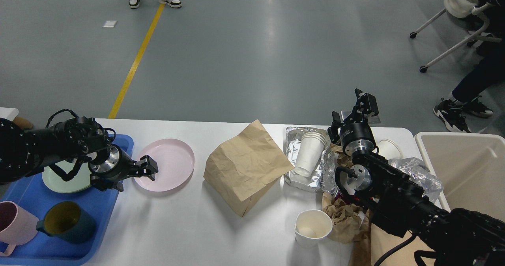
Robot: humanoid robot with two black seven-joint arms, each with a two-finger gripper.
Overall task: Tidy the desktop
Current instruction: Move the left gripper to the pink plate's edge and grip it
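Your left gripper [149,167] hovering at the pink plate's [167,169] left rim, fingers parted wide over its edge; your right gripper [361,106] raised over the far edge, fingers spread, holding nothing; the desktop [189,226] lying beneath both, cluttered with cups and paper.
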